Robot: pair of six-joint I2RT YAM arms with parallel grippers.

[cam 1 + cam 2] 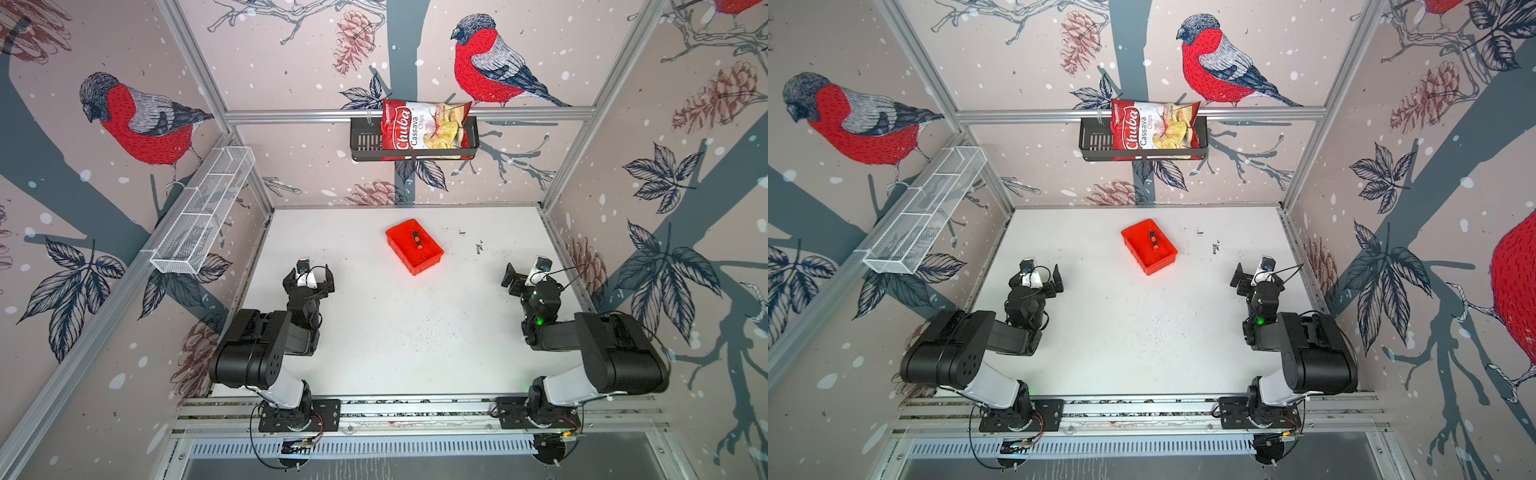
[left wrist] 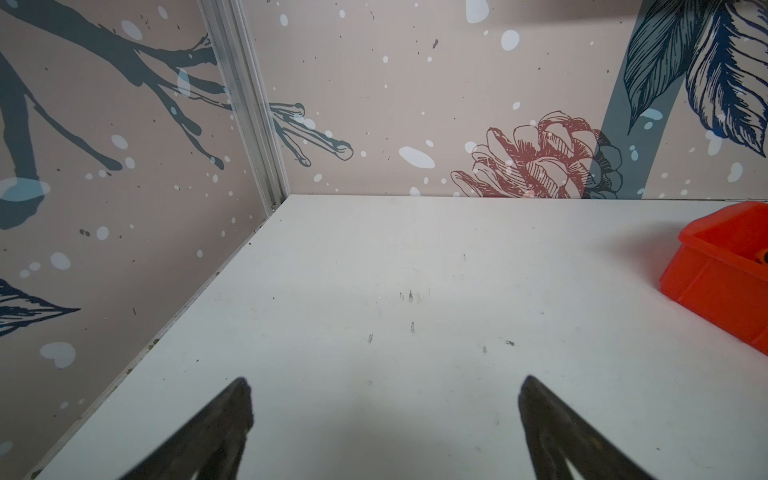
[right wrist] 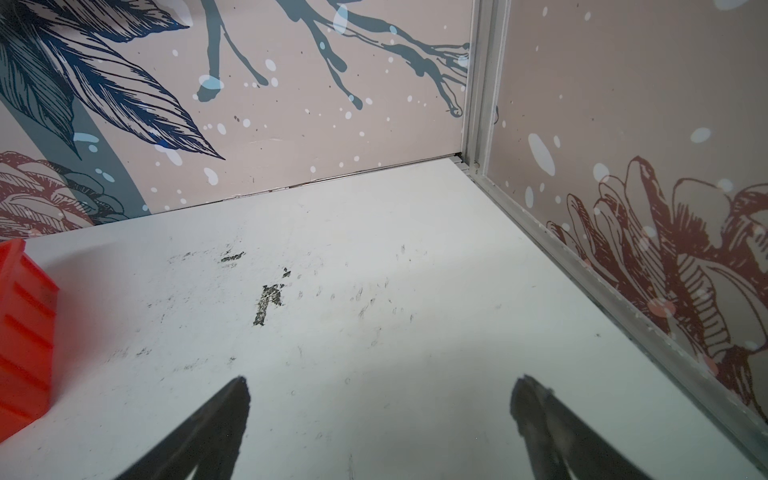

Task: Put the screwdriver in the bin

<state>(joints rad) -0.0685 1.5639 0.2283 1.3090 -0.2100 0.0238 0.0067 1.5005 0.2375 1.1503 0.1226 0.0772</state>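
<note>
The red bin (image 1: 419, 268) (image 1: 1154, 268) stands on the white table, towards the back and near the middle. The screwdriver (image 1: 417, 240) (image 1: 1154, 241), with its orange-and-black handle, lies inside the bin. My left gripper (image 1: 309, 276) (image 1: 1038, 276) hovers low at the left, well short of the bin, open and empty. My right gripper (image 1: 528, 272) (image 1: 1258, 274) sits at the right, also open and empty. In the left wrist view the gripper (image 2: 384, 380) frames bare table, with the bin (image 2: 715, 282) at the edge and a bit of the screwdriver (image 2: 762, 257) showing. In the right wrist view the gripper (image 3: 380, 380) is over bare table, and the bin (image 3: 25, 332) is off to the side.
A black slotted basket (image 1: 365, 141) on the back wall holds a bag of cassava chips (image 1: 424, 126). A long white wire-mesh basket (image 1: 203, 212) hangs on the left wall. Patterned walls close in the table on three sides. Dark scuff marks (image 3: 268, 303) lie near the right gripper.
</note>
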